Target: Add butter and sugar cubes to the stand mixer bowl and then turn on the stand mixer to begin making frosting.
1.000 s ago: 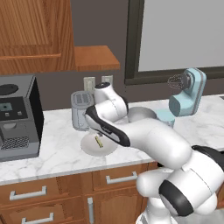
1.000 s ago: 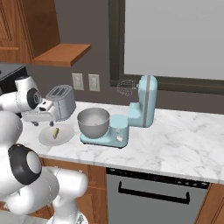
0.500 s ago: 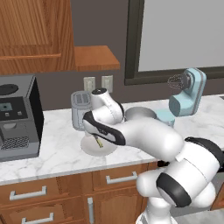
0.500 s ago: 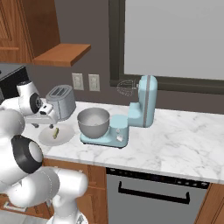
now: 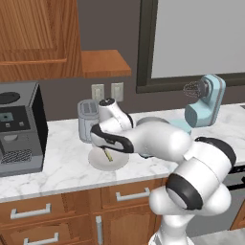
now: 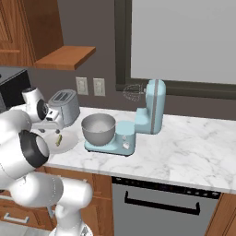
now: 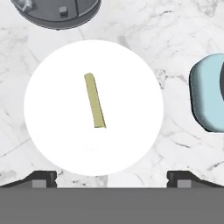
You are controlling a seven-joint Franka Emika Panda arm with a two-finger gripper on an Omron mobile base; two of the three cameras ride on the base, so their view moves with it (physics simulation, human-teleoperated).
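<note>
Your gripper [image 7: 112, 177] is hanging wide open above the plate [image 7: 48, 131], its two fingertips [image 7: 41, 178] standing far apart at the plate's near edge and gripping nothing. Directly under it the butter [image 7: 95, 100] is lying flat near the middle of the plate, a thin yellow-green stick sitting clear of both fingertips. In the left base view you are seeing the hand hovering over the plate [image 5: 98, 162] with the butter [image 5: 108, 155] peeking out beneath it.

The plate is resting on the marble bench [image 5: 57, 167]. Just beyond it, toward the wall, the grey toaster [image 5: 87, 119] is standing; the right base view is showing the toaster [image 6: 64, 107] just to the left of the stand mixer bowl [image 6: 98, 129]. That steel bowl is sitting on the flat blue base of the stand mixer [image 6: 148, 110], to the right of the plate [image 6: 69, 140], with the mixer's head tilted up and its wire whisk [image 6: 132, 90] hanging in the air above and behind the bowl. You cannot make out any sugar cubes at this size.

Far to the left, the black coffee machine [image 5: 19, 127] is standing on the bench, well apart from the plate.
</note>
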